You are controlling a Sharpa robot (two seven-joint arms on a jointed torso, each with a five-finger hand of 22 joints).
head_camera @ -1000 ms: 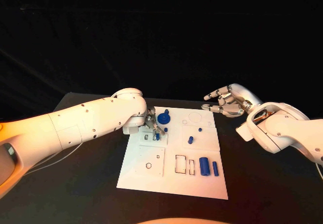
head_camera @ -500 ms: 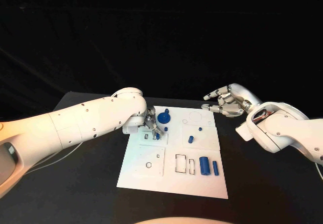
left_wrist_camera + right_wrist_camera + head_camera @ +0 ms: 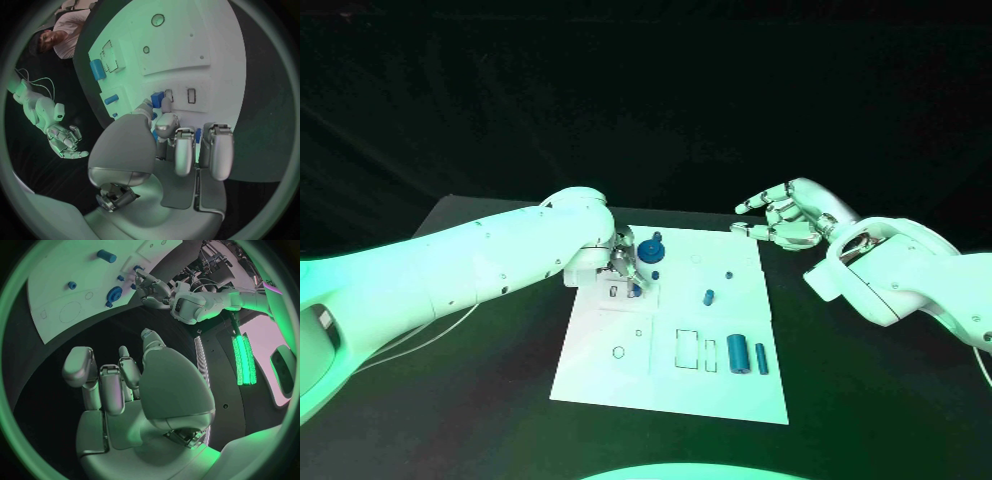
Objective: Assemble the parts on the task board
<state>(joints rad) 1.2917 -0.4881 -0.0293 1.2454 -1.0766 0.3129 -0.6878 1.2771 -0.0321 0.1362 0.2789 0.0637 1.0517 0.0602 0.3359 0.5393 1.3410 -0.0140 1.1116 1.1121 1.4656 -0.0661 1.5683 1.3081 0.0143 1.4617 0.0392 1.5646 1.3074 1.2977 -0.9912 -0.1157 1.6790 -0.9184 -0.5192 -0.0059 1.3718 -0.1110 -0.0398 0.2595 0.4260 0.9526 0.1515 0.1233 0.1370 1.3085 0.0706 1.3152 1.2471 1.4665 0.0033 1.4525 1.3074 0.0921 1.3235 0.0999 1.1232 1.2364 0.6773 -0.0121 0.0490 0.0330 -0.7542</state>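
Left robot hand pinches a small blue part at the board; right robot hand released, several parts unplaced

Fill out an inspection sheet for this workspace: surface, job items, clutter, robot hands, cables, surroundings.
Surface: black table, with the white task board lying in its middle.
Job's things: two blue cylinders lie side by side near the board's near right corner; a blue gear-like part sits near the far end; a small blue peg lies mid-board.
Clutter: nothing seen.
Robot hands: left robot hand is down on the board's far left part, fingertips at a small blue piece; whether it grips is unclear. Right robot hand hovers open off the board's far right corner.
Cables: a thin pale cable beside the left arm.
Surroundings: dark backdrop.
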